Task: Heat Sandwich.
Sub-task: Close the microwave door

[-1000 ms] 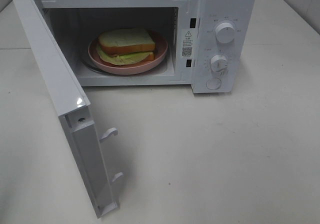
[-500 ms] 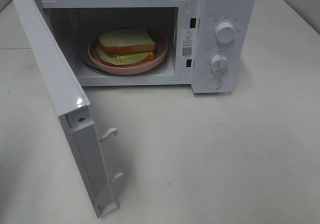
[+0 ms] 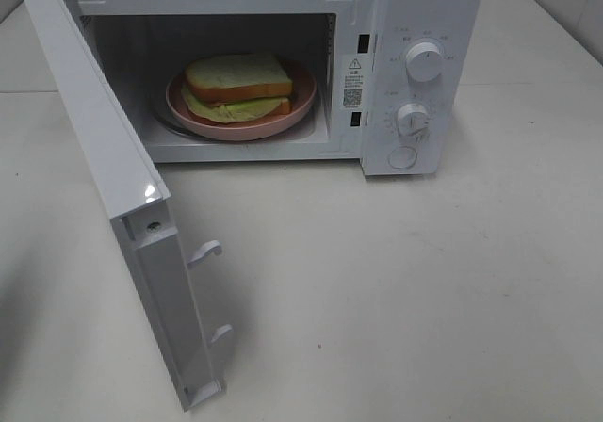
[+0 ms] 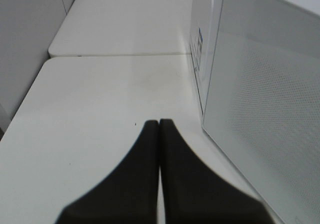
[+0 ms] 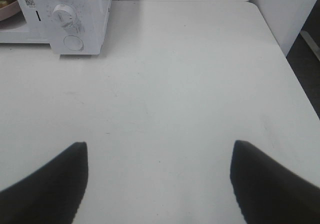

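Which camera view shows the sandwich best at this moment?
Exterior high: the whole sandwich sits in plain sight on the pink plate inside the open microwave. The right wrist view catches only a sliver at its edge; the left wrist view shows none.

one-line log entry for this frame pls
stage: sandwich on pink plate inside microwave | door: open | left gripper: shut, empty, near door | right gripper: open, empty
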Robot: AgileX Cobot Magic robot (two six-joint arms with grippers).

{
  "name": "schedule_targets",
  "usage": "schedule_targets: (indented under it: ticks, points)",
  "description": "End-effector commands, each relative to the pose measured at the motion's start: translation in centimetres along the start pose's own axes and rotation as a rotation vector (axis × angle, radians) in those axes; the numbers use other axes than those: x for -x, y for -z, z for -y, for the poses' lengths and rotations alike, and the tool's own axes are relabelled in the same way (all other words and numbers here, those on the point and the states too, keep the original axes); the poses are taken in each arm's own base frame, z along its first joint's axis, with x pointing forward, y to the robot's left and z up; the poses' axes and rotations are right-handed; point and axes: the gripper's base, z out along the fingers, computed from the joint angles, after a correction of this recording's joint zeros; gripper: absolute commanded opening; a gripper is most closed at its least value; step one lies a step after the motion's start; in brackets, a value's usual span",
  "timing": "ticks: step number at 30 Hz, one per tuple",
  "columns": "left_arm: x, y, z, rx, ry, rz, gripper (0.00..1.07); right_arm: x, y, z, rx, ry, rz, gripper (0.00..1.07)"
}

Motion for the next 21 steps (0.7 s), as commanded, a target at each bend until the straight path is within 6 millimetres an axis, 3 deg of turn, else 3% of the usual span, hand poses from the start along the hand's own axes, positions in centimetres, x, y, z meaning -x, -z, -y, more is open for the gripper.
schedule_targets:
  ticks: [1,10,21]
  points:
    - [0.1,-1.8,0.0,0.002,0.008,0.093,0.0,-0.2,0.4,0.0,-0.002,-0.001,0.034,0.75]
    - [-1.1,-5.1,0.8,-0.081,-0.116,0.11,0.0,-0.2,0.4,0.0,-0.002,-0.001,0.034,0.75]
    - [-1.9,-7.4,1.6,-0.178,-0.105,0.091,0.0,-0.2,0.4,0.0,-0.002,-0.001,0.034,0.75]
